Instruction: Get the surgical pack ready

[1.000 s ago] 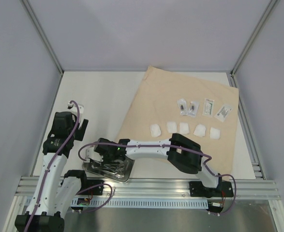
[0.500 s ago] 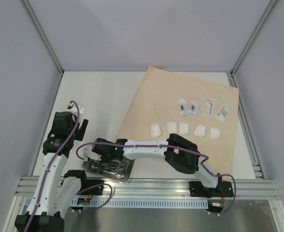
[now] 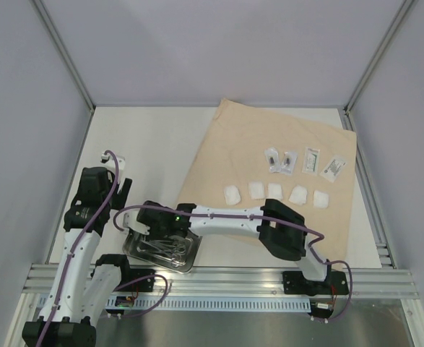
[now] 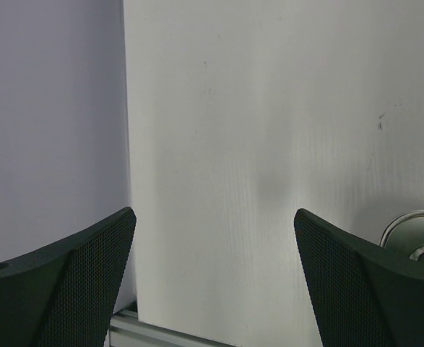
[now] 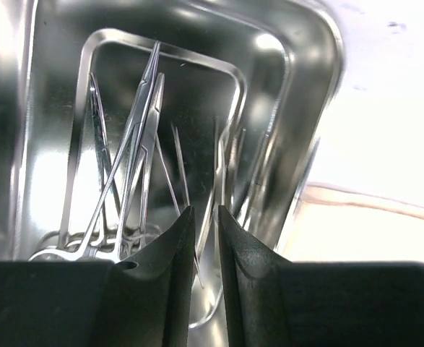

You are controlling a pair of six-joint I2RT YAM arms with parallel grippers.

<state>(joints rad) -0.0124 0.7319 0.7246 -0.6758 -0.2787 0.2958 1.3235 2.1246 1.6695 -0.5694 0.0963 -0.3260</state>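
The tan wrap sheet lies spread at the back right, with several white gauze pads and several clear packets in rows on it. The steel tray sits off the sheet at the near edge and holds clamps and tweezers. My right gripper hangs over the tray's inside, its jaws a narrow gap apart; a thin steel strip lies below that gap, not pinched. It is also in the overhead view, right gripper. My left gripper is wide open and empty over bare table, left of the tray.
The left wall and an aluminium rail run close by the left gripper. A small white part of the left arm is near the left wall. The frame rail borders the near edge, just past the tray.
The right gripper's jaws have gone from shut to slightly apart over the tray, and its wrist has shifted a little. The left arm has not moved.
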